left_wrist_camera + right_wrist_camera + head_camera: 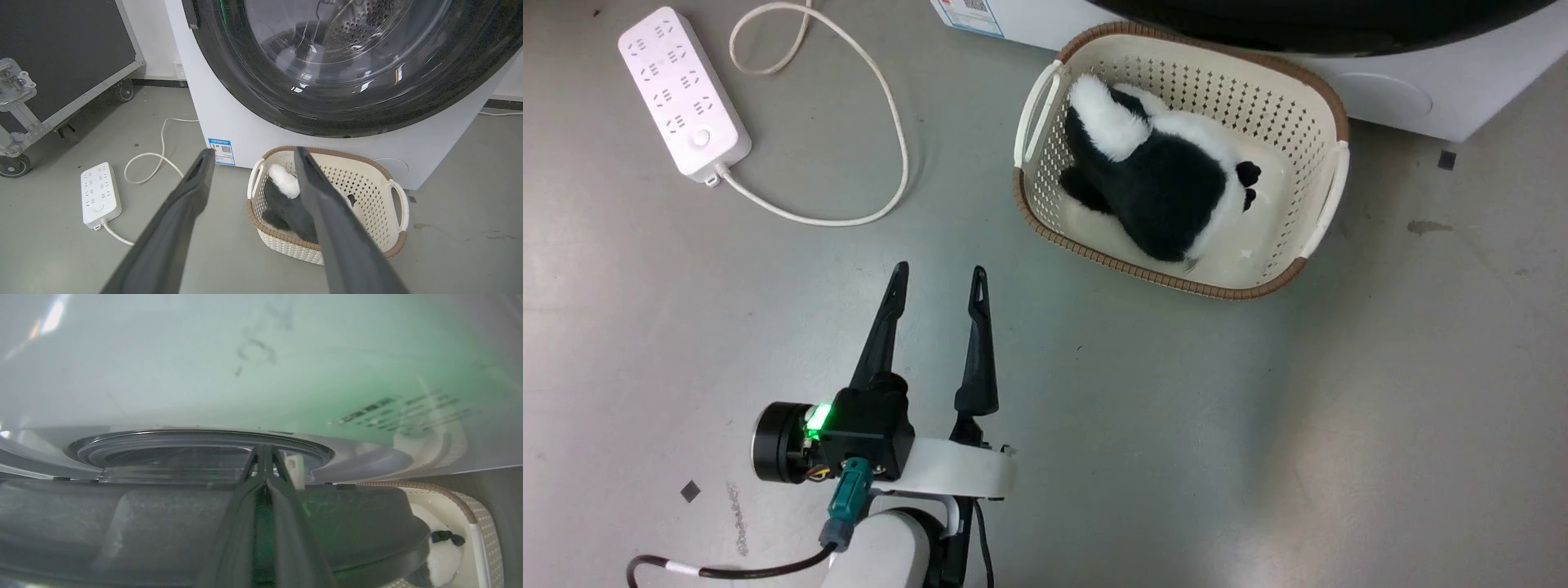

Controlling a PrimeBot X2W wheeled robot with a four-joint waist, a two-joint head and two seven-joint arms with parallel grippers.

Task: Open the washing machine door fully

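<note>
Behind the basket (pixel 1168 280): the washing machine door (pixel 241 87), a glossy black ring around clear glass, on the white washer (pixel 229 134). In the right wrist view it stands partly open.
Left gripper (pixel 938 273): on the basket's near side and to its left, well above the floor (pixel 686 343). Its fingers are spread with nothing between them.
Right gripper (pixel 264 448): above the basket, at the door's dark rim. Its fingers are drawn together and the tips meet. I cannot tell whether they pinch or hook anything.
In the basket: a black-and-white plush toy (pixel 1160 188).
Door handling: likely rigid and fairly heavy, free to move only on its hinge. The polished face is probably slippery, and the glass is best left alone.
Where to hold: the rim's edge opposite the hinge, hooked from behind and drawn round in an arc.
Risk: the swing passes over the basket, and the fingers may slide off the gloss.
</note>
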